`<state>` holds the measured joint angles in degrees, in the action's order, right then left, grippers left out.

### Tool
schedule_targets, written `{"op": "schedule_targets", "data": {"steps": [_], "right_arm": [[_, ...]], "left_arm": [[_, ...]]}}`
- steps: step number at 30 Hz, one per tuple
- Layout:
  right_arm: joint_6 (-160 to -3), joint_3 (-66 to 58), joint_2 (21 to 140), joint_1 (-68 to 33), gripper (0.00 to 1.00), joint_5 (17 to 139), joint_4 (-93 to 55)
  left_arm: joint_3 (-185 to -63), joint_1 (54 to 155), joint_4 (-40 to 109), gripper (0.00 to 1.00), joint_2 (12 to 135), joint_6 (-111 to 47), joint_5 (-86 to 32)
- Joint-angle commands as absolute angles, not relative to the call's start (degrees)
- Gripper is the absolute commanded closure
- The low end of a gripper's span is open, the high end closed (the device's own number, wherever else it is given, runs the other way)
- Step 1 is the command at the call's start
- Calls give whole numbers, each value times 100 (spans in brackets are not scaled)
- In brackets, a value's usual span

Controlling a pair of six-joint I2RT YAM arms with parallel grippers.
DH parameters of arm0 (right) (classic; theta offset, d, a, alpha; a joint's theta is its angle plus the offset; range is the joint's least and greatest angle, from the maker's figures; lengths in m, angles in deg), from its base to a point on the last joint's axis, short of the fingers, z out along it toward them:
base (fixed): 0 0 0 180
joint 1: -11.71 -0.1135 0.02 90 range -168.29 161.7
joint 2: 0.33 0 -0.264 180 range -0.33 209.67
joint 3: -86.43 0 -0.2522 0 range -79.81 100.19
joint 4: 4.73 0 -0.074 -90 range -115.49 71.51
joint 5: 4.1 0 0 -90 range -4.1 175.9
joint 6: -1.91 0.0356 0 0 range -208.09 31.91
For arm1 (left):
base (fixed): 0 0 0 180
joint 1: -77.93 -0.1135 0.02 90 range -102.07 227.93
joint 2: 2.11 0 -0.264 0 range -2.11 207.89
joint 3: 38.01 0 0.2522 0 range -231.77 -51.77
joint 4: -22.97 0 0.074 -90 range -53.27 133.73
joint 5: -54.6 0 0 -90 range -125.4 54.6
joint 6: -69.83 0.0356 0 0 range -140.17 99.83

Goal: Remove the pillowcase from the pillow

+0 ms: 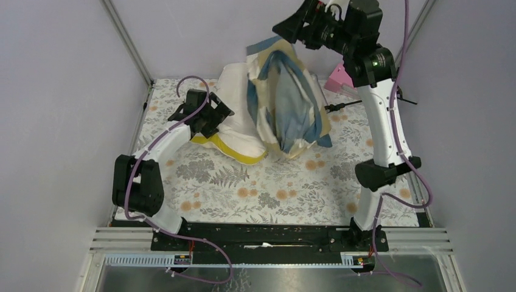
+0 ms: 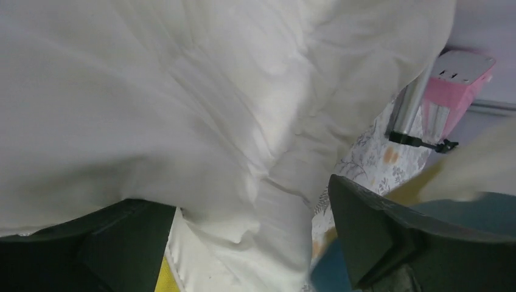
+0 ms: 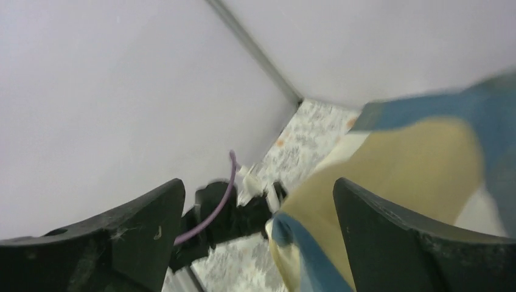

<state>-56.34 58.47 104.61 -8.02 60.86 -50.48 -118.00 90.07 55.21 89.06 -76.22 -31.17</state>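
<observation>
At the far side of the bench (image 1: 274, 188), the right gripper (image 3: 258, 185) hangs wide open and empty just above the upright pillowcase (image 1: 286, 97), while the left gripper (image 2: 243, 194), also spread wide, straddles the pillow (image 1: 238, 139) beside it.

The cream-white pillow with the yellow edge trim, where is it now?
Top external view: the cream-white pillow lies left of centre on the floral-covered table, against the blue-and-tan patchwork pillowcase on its right, left gripper at its left edge.
</observation>
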Motion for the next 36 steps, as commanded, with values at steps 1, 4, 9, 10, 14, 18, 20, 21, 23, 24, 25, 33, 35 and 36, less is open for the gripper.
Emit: {"op": "schedule_targets", "data": {"steps": [1, 4, 9, 10, 14, 18, 20, 21, 23, 24, 25, 33, 35, 36], "right_arm": [[-5898, 8447, 11509, -817, 0, 7326, -7022], [-6381, 8181, 11376, -816, 0, 8622, -7855], [-6816, 4349, 9568, -819, 0, 10112, -6811], [-6852, 3379, 9077, -816, 0, 10292, -6268], [-7212, -885, 6526, -816, 1, 10450, -2870], [-7227, -4748, 4506, -816, 0, 10950, 1261], [-7424, -5286, 4099, -811, 0, 11126, 1259], [-7556, -5321, 3983, -790, 0, 11140, 863], [-7627, -5364, 3864, -748, 0, 11138, 250], [-7656, -5427, 3845, -751, 0, 11109, 89], [-7729, -5509, 3843, -746, 0, 11048, 2], [-8556, -6254, 4521, -478, 0, 10450, 409], [-8705, -6354, 4931, -291, 0, 10319, 890], [-8759, -6378, 5153, -139, 0, 10221, 1191]], "left_arm": [[-12153, 8959, 5371, 1, 8205, -7390, -4002], [-12097, 8783, 5955, 1, 7605, -6968, -4389], [-11603, 8707, 6638, 1, 6337, -6422, -5794], [-11398, 8707, 6608, 1, 6013, -6356, -6082], [-10157, 8707, 5696, 1, 4864, -5850, -6624], [-9063, 8699, 4596, 1, 4245, -5707, -6708], [-8587, 8705, 3889, 1, 4110, -5601, -6604], [-8377, 8699, 3326, 1, 4075, -5430, -6485], [-8040, 8704, 2632, 1, 4117, -4860, -6194], [-7945, 8707, 2405, 1, 4209, -4649, -6074], [-7908, 8707, 2294, 1, 4336, -4471, -6007], [-7858, 8700, 1215, 1, 5845, -3813, -6389], [-7823, 8698, 769, 1, 6161, -3400, -6312], [-7830, 8698, 591, 1, 6306, -3212, -6281]]}}
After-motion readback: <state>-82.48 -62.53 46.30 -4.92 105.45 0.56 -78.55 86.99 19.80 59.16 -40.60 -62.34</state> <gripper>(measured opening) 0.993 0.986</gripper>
